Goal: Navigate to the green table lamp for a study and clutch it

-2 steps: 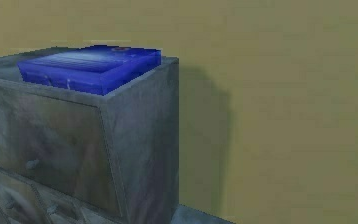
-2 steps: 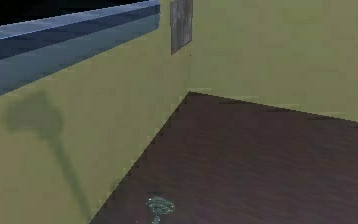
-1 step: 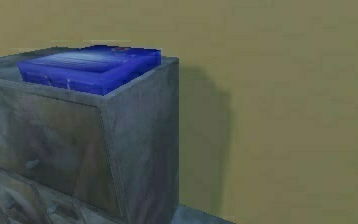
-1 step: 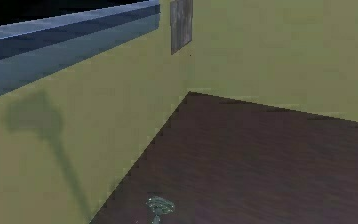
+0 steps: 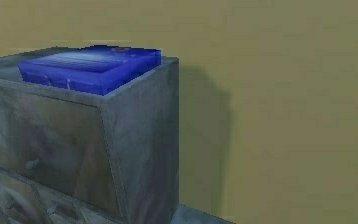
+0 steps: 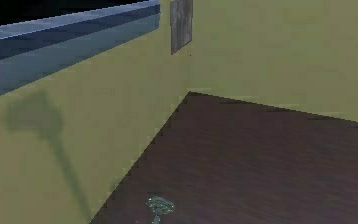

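Observation:
A small pale green-grey blob sits low on the dark floor near the bottom edge of the arm side view, close to the foot of the olive wall. Its shape is too small to name.
A grey wooden cabinet stands at the forward view's left against an olive wall, with a flat blue box on top. In the arm side view a long window runs along the wall at upper left, beside a small framed panel. Dark brown floor spreads to the right.

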Robot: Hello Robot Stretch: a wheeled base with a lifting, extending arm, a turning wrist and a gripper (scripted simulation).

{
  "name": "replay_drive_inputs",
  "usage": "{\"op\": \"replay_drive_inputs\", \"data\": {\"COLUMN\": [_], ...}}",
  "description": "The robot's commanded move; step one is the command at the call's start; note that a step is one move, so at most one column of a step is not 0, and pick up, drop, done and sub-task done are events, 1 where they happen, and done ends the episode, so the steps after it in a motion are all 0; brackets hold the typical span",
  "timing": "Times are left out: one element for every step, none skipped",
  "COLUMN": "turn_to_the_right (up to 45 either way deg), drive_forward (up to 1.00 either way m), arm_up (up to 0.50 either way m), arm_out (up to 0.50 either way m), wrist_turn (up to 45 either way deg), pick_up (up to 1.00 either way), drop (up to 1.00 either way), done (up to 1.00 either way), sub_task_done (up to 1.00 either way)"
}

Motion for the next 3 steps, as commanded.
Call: {"op": "replay_drive_inputs", "data": {"turn_to_the_right": [0.0, 0.0, 0.0], "drive_forward": [0.0, 0.0, 0.0], "arm_up": [0.0, -0.3, 0.0], "arm_out": [0.0, 0.0, 0.0], "wrist_turn": [24.0, 0.0, 0.0], "pick_up": [0.0, 0.0, 1.0], "drop": [0.0, 0.0, 0.0], "done": [0.0, 0.0, 0.0], "sub_task_done": [0.0, 0.0, 0.0]}}
